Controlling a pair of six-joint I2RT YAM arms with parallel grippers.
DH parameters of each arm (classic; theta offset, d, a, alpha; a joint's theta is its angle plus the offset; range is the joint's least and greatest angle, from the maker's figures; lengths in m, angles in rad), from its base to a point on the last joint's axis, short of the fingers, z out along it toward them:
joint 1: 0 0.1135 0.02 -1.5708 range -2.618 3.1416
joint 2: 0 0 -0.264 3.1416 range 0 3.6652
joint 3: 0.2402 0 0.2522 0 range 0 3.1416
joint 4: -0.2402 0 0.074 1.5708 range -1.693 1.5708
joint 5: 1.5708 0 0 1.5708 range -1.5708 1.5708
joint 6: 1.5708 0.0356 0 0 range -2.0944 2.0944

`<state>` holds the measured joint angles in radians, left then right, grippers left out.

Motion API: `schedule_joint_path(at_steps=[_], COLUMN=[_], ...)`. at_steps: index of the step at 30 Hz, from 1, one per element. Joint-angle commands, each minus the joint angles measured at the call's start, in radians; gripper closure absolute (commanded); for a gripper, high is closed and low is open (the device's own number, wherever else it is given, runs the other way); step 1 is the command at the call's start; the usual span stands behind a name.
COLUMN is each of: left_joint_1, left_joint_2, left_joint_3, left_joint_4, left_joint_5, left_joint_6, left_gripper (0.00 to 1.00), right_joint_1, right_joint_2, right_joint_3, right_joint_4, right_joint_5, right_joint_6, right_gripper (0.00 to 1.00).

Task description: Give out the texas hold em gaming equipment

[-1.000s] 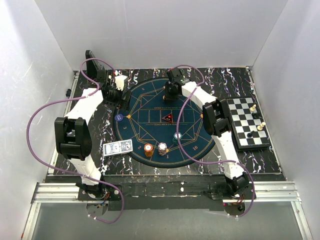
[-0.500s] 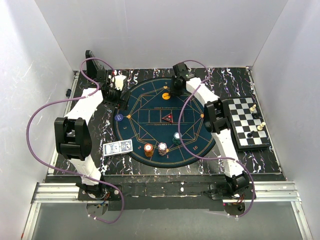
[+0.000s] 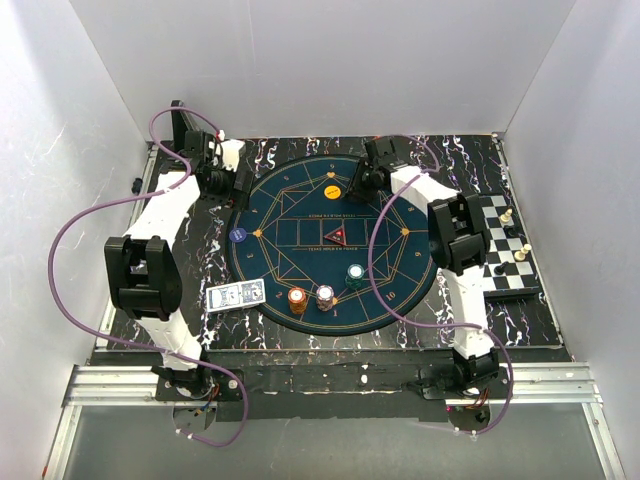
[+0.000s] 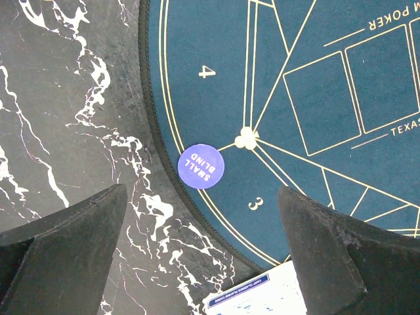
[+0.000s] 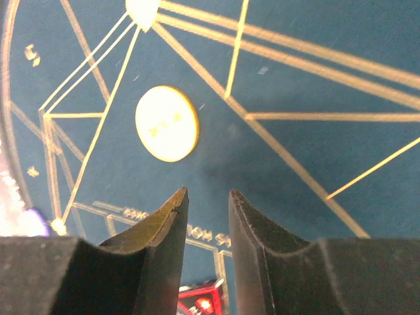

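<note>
A round blue poker mat [image 3: 300,225] lies mid-table. On it are a red-black triangular marker [image 3: 341,236], a yellow-orange disc [image 3: 332,190] at the far side, and orange [image 3: 297,298], white [image 3: 325,295] and teal [image 3: 355,272] chip stacks near the front. A purple "small blind" disc [image 3: 237,236] sits on the mat's left rim. The blue-white card pack [image 3: 237,294] lies front left. My left gripper [image 3: 232,188] is open and empty above the purple disc [image 4: 201,166]. My right gripper [image 3: 362,183] hovers right of the yellow disc [image 5: 166,123], jaws slightly apart, nothing between them.
A black-white chessboard [image 3: 497,262] with pieces lies at the right, partly under my right arm. A black upright stand [image 3: 180,125] is at the back left corner. White walls close in the sides and back. Purple cables loop over both arms.
My right gripper has drawn back to the right from the far part of the mat, leaving the yellow-orange disc lying there. My left gripper has moved slightly toward the back left.
</note>
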<state>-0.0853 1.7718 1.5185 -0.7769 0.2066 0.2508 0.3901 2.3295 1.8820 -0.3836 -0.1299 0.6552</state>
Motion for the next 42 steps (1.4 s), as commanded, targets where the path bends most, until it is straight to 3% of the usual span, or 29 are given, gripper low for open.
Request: schedule_joint_path(at_steps=[1, 4, 6, 15, 23, 27, 42], left_joint_1=[0.013, 0.015, 0.016, 0.027, 0.041, 0.047, 0.058], left_joint_2=[-0.04, -0.048, -0.055, -0.063, -0.057, -0.057, -0.071], left_joint_3=[0.04, 0.031, 0.026, 0.025, 0.025, 0.026, 0.002], left_joint_4=[-0.004, -0.004, -0.004, -0.004, 0.002, 0.002, 0.002], left_joint_5=[0.025, 0.022, 0.016, 0.014, 0.019, 0.019, 0.054], left_joint_6=[-0.016, -0.013, -0.01, -0.004, 0.001, 0.002, -0.039], left_gripper=[0.0, 0.0, 0.0, 0.0, 0.0, 0.0, 0.0], right_joint_1=[0.012, 0.013, 0.012, 0.003, -0.005, -0.011, -0.051], right_joint_2=[-0.119, -0.099, -0.056, 0.07, 0.08, 0.143, 0.217], right_joint_3=[-0.17, -0.238, -0.21, -0.024, -0.026, 0.084, 0.201], right_joint_4=[0.263, 0.415, 0.423, 0.263, 0.224, 0.18, 0.245], right_joint_5=[-0.177, -0.263, -0.28, -0.251, -0.191, -0.158, -0.191], right_joint_6=[0.162, 0.288, 0.331, 0.386, 0.419, 0.399, 0.416], right_gripper=[0.61, 0.63, 0.65, 0.67, 0.59, 0.57, 0.53])
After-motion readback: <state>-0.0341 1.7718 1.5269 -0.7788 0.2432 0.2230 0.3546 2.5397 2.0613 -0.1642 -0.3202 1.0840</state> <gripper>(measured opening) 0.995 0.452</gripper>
